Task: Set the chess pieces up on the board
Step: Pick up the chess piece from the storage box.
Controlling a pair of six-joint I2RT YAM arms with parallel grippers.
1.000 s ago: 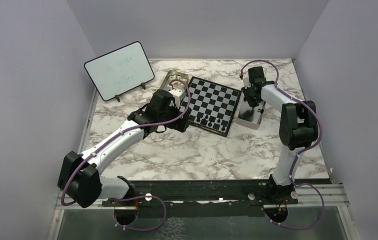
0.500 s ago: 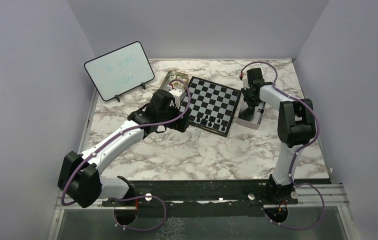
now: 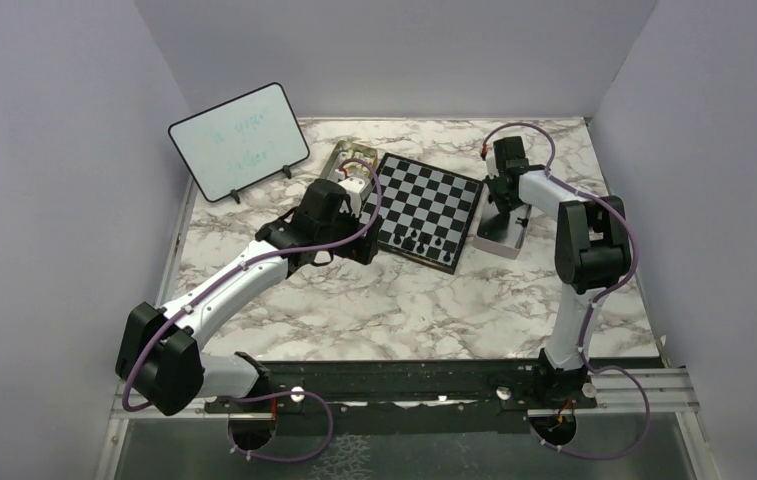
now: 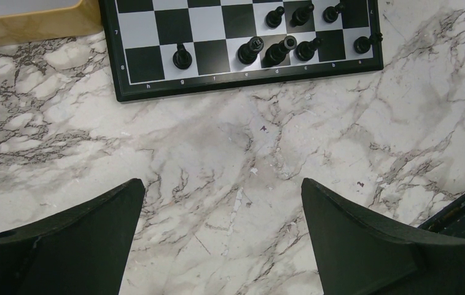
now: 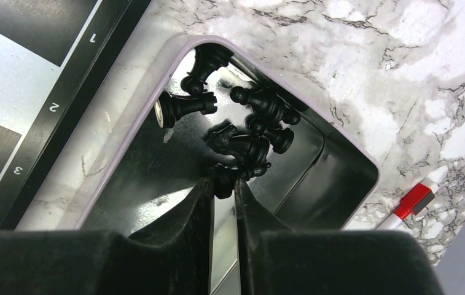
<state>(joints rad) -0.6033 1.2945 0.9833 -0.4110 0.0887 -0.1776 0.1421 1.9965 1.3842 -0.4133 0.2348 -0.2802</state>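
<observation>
Faint, illegible writing on the whiteboard [image 3: 239, 142]; red-capped marker [image 5: 415, 203] partly out of view.

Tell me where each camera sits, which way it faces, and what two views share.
Top external: above and behind the arms, looking down at the marble table, the board and both whole arms.
Left wrist: on the left arm, facing down at the board's near edge; its open left claw frames the bottom.
Right wrist: facing down into a metal tin; the right claw pinches a black piece.
Shared: top and left wrist both show the black pieces standing on the board.
</observation>
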